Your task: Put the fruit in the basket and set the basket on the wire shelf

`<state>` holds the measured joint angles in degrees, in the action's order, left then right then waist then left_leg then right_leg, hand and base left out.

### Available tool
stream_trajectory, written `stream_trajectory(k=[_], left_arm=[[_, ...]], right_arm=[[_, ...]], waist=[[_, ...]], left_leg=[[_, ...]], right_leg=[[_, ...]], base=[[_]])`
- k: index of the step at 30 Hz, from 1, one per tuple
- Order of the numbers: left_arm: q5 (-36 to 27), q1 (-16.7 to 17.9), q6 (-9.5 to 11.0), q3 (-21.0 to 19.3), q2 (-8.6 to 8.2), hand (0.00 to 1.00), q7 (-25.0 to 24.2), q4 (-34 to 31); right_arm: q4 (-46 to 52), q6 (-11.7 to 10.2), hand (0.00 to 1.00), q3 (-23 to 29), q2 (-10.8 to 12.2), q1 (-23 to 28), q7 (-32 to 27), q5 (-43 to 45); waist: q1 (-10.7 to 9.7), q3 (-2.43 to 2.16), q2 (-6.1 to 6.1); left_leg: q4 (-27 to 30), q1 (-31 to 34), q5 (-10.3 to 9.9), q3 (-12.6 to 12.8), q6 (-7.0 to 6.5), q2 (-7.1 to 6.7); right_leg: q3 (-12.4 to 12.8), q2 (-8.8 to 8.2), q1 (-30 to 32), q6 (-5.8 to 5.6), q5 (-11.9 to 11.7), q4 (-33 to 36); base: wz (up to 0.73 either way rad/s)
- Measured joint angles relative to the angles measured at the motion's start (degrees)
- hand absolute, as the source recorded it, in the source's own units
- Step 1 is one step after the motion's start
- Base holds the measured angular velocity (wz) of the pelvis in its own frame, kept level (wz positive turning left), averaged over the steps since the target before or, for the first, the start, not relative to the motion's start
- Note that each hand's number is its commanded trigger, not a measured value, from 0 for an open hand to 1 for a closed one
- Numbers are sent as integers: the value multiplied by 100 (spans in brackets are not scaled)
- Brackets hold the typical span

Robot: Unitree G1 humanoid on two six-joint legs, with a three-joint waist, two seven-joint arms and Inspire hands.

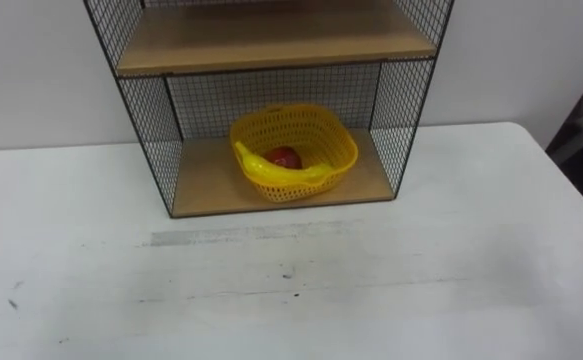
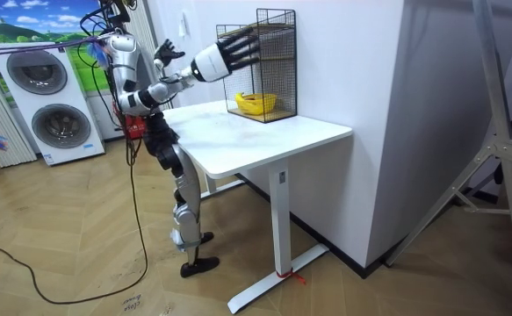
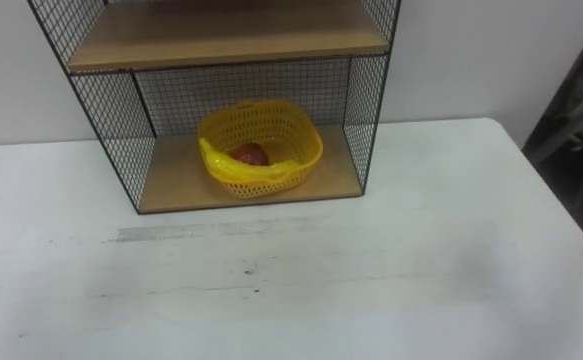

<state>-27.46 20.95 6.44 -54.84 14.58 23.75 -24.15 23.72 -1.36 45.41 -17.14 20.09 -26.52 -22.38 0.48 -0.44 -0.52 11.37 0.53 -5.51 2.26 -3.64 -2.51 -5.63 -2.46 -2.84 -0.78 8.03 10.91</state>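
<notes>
The yellow basket [image 1: 293,150] stands on the bottom board of the black wire shelf [image 1: 151,150], at the table's far side. A yellow banana [image 1: 276,170] lies along the basket's front rim, with a red apple [image 1: 285,156] behind it inside. In the room view I stand at the table's left end, facing the wire shelf [image 2: 264,61]. Both arms are raised. My right hand [image 2: 236,51] reaches out at the height of the shelf's upper part, fingers straight, holding nothing. My left hand [image 2: 166,51] is up near my head, fingers spread. Neither hand touches the basket [image 2: 256,103].
The white table [image 1: 371,290] spreads in front of the shelf, with a grey scuff mark [image 1: 221,235] near its middle. The shelf's upper wooden board [image 1: 271,45] sits above the basket. Washing machines [image 2: 49,105] stand behind me against the wall.
</notes>
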Motion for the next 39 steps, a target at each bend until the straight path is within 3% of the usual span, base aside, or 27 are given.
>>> stream_trajectory(k=[5, 10, 15, 18, 20, 25, 28, 31, 33, 36, 39], left_arm=[[-1061, 475, 95, -804, 33, 0, 937, 1002], [-1586, 540, 115, -976, 118, 0, 1736, 2178], [-1992, 514, 113, -970, 306, 0, 1989, 3702], [-2574, 515, 112, -805, 308, 0, 1938, 4674], [-2885, 499, 103, -474, 301, 0, 1834, 5529], [-2987, 278, 104, -351, 306, 0, 1459, 7042], [-2972, 245, 105, -351, 306, 0, 1195, 7660], [-2772, 148, 104, -311, 305, 0, 914, 7996], [-2594, 107, 105, -72, 304, 0, 680, 8142], [-1971, 70, 102, 575, 202, 0, 185, 8391], [-1317, -137, 32, 1164, 51, 0, -271, 8807]], right_arm=[[-320, -99, 0, 766, -263, 135, -959, -127], [-970, -181, 0, 1042, -365, 153, -1797, -251], [-2358, -224, 0, 1030, -421, 247, -2334, -318], [-3437, -232, 0, 963, -422, 383, -2334, -1000], [-4584, -233, 0, 799, -402, 368, -2321, -1709], [-6630, -248, 0, 716, -356, 290, -1988, -2699], [-7647, -290, 0, 766, -356, 185, -1788, -2779], [-8352, -293, 0, 743, -356, -11, -1481, -2754], [-8673, -290, 0, 582, -357, -134, -1245, -2681], [-9124, -281, 0, 79, -329, -277, -880, -2467], [-9446, -269, 0, -483, -144, -428, -432, -2320]], waist=[[7, -24, -44], [14, -22, -45], [31, -37, -14], [46, -35, -6], [66, -35, 2], [65, -49, 12], [47, -43, 10], [-4, -41, 34], [-32, -41, 57], [-41, -40, 101], [-23, -35, 167]], left_leg=[[24, 118, -5, 4, 20, -13], [25, 156, -7, -15, 23, -25], [37, 321, -3, -10, 31, -20], [38, 407, -6, -17, 32, -17], [62, 403, -17, -16, 30, -8], [95, 377, -75, -82, 7, -20], [90, 325, -77, -87, 6, -19], [91, 279, -89, -96, 13, -16], [81, 276, -92, -97, 19, -15], [76, 189, -95, -85, 16, -13], [74, 172, -98, -63, 12, -6]], right_leg=[[-33, -31, 163, 8, 61, 130], [29, -25, 217, 2, 104, 186], [-17, -33, 376, 17, 111, 228], [-47, -46, 421, 17, 111, 204], [-47, -43, 415, 17, 111, 189], [-83, -46, 341, 14, 128, 189], [-75, -37, 286, 15, 129, 186], [-77, -33, 242, 16, 130, 190], [-79, -34, 243, 16, 129, 190], [-70, -35, 151, 17, 129, 179], [-64, -33, 131, 16, 129, 165]], base=[[0], [2], [0], [4], [3], [6], [1], [0], [0], [1], [0]])
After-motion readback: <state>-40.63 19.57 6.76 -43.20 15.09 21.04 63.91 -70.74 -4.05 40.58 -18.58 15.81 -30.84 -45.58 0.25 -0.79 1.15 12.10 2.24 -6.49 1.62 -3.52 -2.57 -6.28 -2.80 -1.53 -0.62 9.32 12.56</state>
